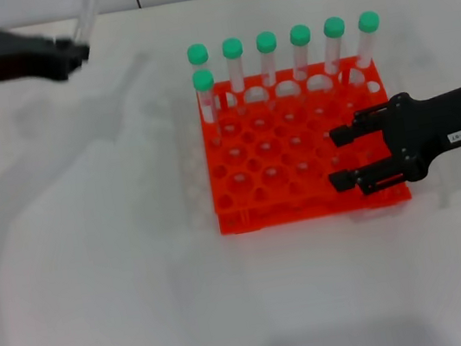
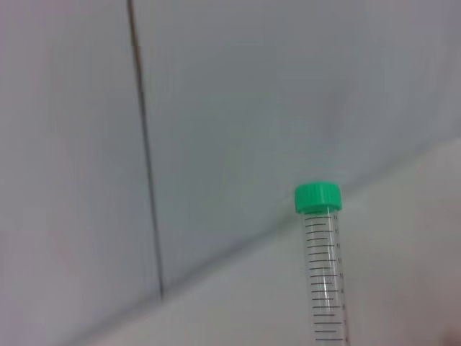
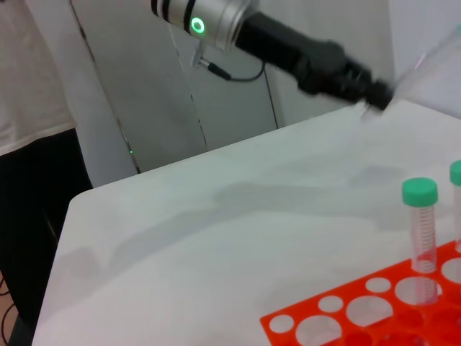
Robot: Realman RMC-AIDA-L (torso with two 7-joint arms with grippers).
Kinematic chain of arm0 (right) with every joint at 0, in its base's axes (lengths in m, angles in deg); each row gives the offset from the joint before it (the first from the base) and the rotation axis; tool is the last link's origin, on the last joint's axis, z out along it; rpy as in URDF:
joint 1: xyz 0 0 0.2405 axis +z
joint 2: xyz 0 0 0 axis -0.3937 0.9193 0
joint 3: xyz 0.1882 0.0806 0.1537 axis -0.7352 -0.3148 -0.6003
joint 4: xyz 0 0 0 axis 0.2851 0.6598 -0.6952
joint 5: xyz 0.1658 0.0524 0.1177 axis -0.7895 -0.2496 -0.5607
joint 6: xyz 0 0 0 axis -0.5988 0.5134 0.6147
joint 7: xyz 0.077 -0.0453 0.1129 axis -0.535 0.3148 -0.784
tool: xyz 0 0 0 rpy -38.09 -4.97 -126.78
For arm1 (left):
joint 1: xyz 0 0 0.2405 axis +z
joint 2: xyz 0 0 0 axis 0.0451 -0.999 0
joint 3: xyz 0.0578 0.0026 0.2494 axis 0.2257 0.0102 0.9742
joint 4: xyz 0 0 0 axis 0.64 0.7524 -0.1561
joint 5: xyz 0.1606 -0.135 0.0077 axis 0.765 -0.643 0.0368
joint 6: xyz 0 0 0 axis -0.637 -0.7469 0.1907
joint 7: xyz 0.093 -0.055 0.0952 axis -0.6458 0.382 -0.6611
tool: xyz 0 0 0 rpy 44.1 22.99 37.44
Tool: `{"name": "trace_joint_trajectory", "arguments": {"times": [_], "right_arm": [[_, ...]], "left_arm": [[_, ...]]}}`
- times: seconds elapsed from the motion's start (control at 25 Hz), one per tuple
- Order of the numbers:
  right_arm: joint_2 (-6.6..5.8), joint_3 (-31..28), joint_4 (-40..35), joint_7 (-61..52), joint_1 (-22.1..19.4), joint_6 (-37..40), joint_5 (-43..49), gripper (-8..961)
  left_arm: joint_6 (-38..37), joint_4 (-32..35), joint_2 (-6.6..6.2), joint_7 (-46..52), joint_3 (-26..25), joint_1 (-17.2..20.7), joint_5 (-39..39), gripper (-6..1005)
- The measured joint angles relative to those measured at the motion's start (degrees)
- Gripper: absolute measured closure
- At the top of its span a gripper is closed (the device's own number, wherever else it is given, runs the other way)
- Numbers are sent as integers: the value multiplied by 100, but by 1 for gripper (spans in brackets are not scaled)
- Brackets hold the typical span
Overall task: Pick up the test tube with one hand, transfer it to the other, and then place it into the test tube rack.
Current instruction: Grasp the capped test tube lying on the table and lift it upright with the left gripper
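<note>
My left gripper, green-lit, is at the far left of the table, raised and shut on the test tube. The clear tube slants up out of the head view. Its green cap shows in the left wrist view. The orange-red rack stands at centre right. It holds seven green-capped tubes: six in the back row and one in the second row at the left. My right gripper, with the white label, hovers open and empty over the rack's right front holes.
The white table spreads left of and in front of the rack. A pale wall rises at the table's far edge. In the right wrist view the left arm reaches over the table beyond the rack's corner.
</note>
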Motion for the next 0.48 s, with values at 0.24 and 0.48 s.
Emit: {"name": "trace_joint_trajectory", "arguments": {"times": [0.24,0.48], "right_arm": [[95,1,-8,27,1,-8,-4,231],[165,5,-89,42,15,-9,-7,231]], "left_arm": [[-6,-327,-114,-2189,-28,433,-2473,814],[-1317,-2136,-623,-3657,-265,-223,-3861,814]]}}
